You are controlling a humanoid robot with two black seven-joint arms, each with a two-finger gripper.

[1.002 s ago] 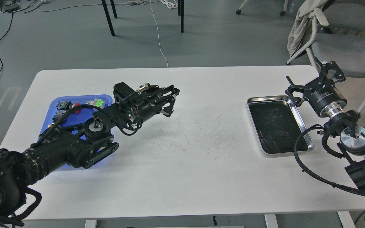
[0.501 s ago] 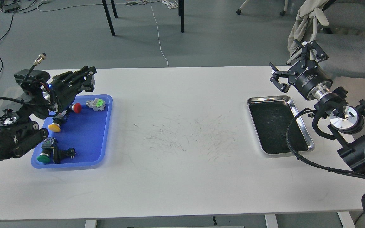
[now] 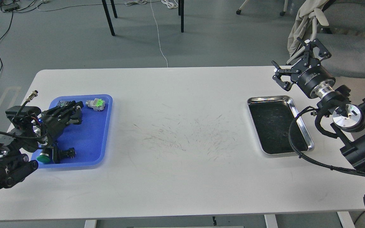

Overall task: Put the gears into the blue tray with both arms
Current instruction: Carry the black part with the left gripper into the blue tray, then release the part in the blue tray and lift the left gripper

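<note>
The blue tray (image 3: 90, 139) lies at the table's left end. My left gripper (image 3: 74, 111) hangs low over its back left part, pointing right; it is dark and I cannot tell its fingers apart or see anything in them. My right gripper (image 3: 299, 65) is raised above the table's back right edge, behind the steel tray, its claws spread open and empty. I cannot make out any gears in this view.
In the blue tray lie a grey switch with a green part (image 3: 96, 104), a green-capped switch (image 3: 44, 157) and a small black part (image 3: 67, 153). A steel tray with black lining (image 3: 271, 98) sits at the right, with my right arm's cable looping over its right rim. A chair stands behind the table on the right.
My left arm swung from the table's middle back to the left and came down over the blue tray, hiding the red and yellow switches. My right gripper rose up and away from the steel tray.
</note>
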